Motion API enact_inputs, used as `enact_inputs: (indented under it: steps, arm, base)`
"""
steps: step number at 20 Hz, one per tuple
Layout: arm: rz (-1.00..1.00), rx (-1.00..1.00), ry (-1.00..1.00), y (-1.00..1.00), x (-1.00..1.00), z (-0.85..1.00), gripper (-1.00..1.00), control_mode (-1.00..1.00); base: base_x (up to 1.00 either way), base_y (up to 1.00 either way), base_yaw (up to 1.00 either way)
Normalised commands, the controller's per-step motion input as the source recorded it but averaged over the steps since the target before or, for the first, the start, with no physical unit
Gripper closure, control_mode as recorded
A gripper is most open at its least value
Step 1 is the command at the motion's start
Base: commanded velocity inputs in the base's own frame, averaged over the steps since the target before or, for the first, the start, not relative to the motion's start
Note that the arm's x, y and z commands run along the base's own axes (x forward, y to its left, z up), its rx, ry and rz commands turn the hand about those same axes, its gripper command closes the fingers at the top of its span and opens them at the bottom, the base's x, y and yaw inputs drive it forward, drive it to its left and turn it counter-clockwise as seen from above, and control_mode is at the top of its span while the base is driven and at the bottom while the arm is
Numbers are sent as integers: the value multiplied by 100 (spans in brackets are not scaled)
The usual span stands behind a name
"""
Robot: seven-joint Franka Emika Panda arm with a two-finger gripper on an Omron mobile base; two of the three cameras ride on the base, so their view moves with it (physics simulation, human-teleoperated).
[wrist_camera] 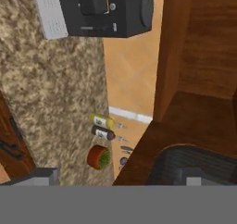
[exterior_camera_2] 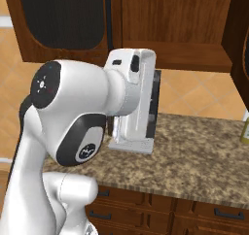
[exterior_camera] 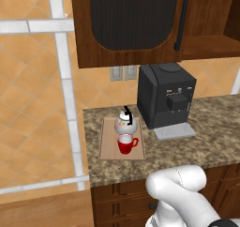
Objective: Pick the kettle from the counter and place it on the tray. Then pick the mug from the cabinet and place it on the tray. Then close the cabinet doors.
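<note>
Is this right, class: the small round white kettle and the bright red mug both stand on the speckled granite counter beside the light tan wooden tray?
Not quite. The small round white kettle and the bright red mug both stand on the light tan wooden tray, not beside it; the tray itself lies on the speckled granite counter. The left base view shows this.

Black coffee machine (exterior_camera: 165, 95), two bottles (wrist_camera: 102, 127) beside a small pot (wrist_camera: 98, 157)
</note>
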Motion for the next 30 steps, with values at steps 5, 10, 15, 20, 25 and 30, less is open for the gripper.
enact_inputs:
  steps: [5, 10, 15, 20, 25, 30]
  arm:
    - [-33, 1, -22, -67, -28, 6, -100, -100]
    - [-33, 13, -4, -50, -66, 16, -100, -100]
    - [-27, 6, -6, -61, -64, 15, -100, -100]
    - [-1, 0, -26, -59, -64, 0, -100, -100]
    - [0, 0, -16, -36, -66, -1, -100, -100]
    - [-5, -1, -1, -48, -13, -13, -100, -100]
  base:
    - [0, 0, 0]
    - [0, 0, 0]
    - [0, 0, 0]
    - [0, 0, 0]
    - [0, 0, 0]
    - [0, 0, 0]
